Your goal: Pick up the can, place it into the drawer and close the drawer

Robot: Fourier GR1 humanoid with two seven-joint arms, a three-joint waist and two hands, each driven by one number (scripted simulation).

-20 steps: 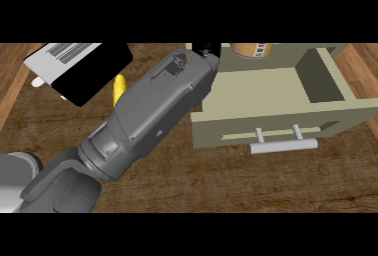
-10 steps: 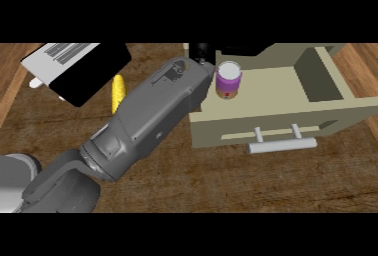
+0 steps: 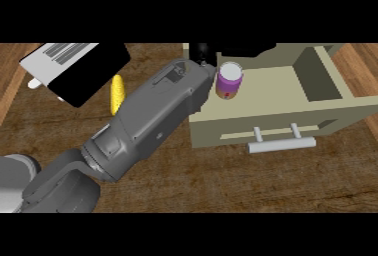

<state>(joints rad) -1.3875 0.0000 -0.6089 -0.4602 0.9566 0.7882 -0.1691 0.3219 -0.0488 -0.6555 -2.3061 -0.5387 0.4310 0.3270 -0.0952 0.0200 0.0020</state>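
Left hand (image 3: 202, 51) is showing only as a small black patch at top centre, beyond the grey forearm (image 3: 151, 117) that is running up diagonally from the lower left; whether its fingers are open or closed cannot be told. Just right of it, the purple can (image 3: 229, 81) is standing upright inside the open beige drawer (image 3: 325, 107), at the compartment's left side, apart from the hand. A yellow object (image 3: 117, 93) and a black-and-white box (image 3: 77, 70) are lying on the wooden counter (image 3: 244, 180) at upper left; the drawer's handle (image 3: 281, 144) is facing the lower edge.
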